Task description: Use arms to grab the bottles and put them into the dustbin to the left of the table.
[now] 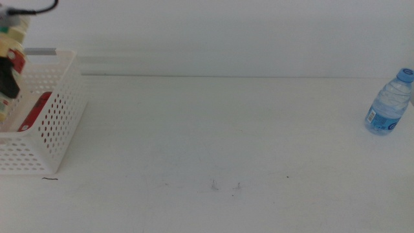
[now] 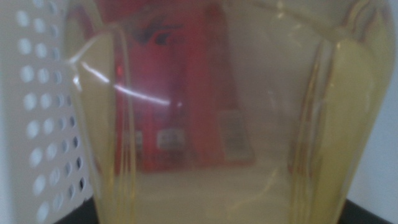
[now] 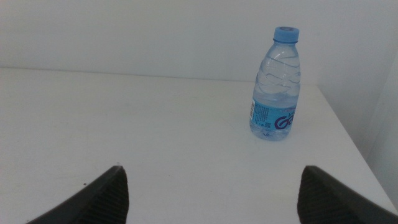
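Left hand [image 1: 8, 81] gripping yellow-liquid bottle [image 2: 236, 124]

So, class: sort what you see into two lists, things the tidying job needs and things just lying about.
Part of the job:
- yellow-liquid bottle, held by the left gripper over the dustbin
- red can in the dustbin
- water bottle, upright on the table
- right gripper, open

Just lying about:
- small dark specks
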